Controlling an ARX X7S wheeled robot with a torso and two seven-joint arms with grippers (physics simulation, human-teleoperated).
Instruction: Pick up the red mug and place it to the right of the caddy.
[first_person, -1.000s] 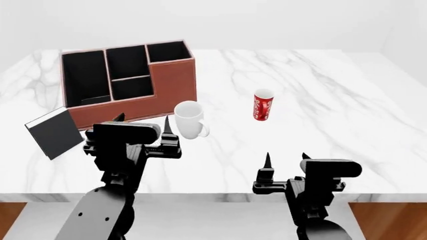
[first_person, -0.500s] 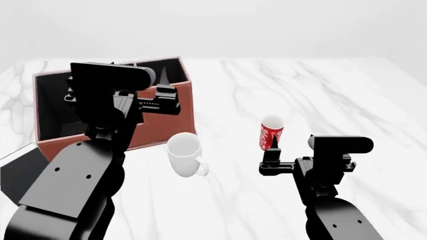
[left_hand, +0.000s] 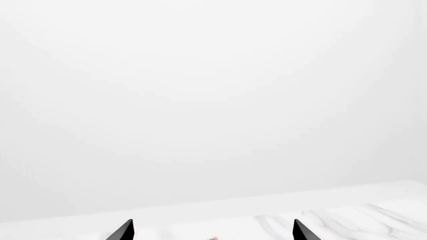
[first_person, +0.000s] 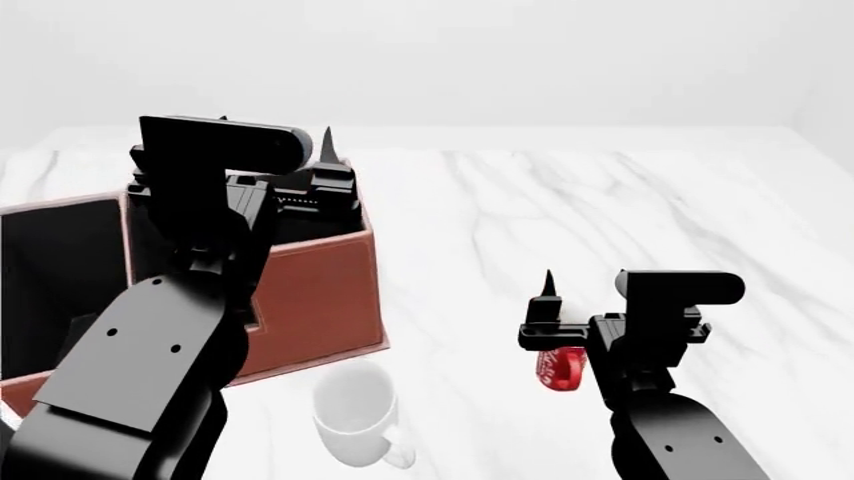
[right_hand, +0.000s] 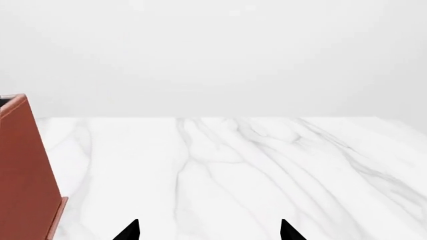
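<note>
One red mug, head view only, wrist views miss it

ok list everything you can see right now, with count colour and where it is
caddy: one, reddish-brown with black-lined compartments, left side of the table, partly hidden by the left arm
red mug: one, red with white markings, right of the caddy, mostly hidden behind the right gripper
white mug: one, plain white with a handle, in front of the caddy's near corner
table: one, white marble, under everything
left gripper: one, black, raised above the caddy, fingers apart
right gripper: one, black, above the red mug, fingers apart
</note>
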